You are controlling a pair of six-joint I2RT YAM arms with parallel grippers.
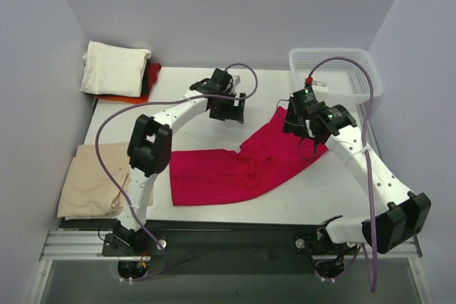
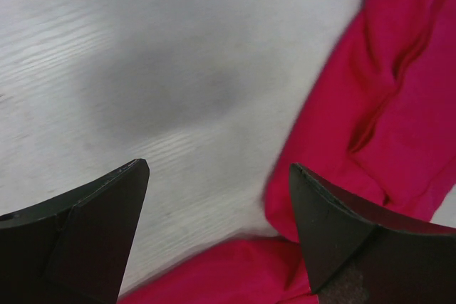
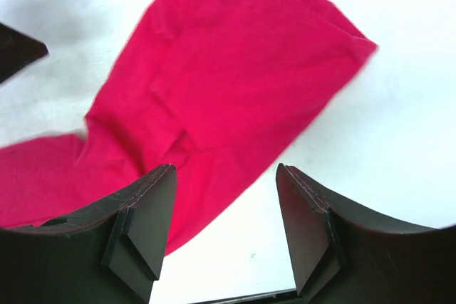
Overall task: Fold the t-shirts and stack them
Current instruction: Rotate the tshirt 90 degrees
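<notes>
A crimson-red t-shirt (image 1: 235,169) lies partly folded across the middle of the white table (image 1: 306,201). In the left wrist view the crimson-red t-shirt (image 2: 385,105) fills the right side, and my left gripper (image 2: 219,169) hangs open above its edge with nothing between the fingers. My left gripper (image 1: 235,108) hovers over bare table just behind the shirt. My right gripper (image 1: 303,129) is above the shirt's right end. It stands open and empty over the red t-shirt (image 3: 214,83) and the table. A cream-white folded t-shirt (image 1: 114,67) rests on an orange-red one (image 1: 128,95) at the back left. A tan-beige t-shirt (image 1: 92,183) lies at the front left.
A white plastic lattice basket (image 1: 353,87) stands at the back right corner. Grey walls close in the table on the left, back and right. Purple cables loop from both arms.
</notes>
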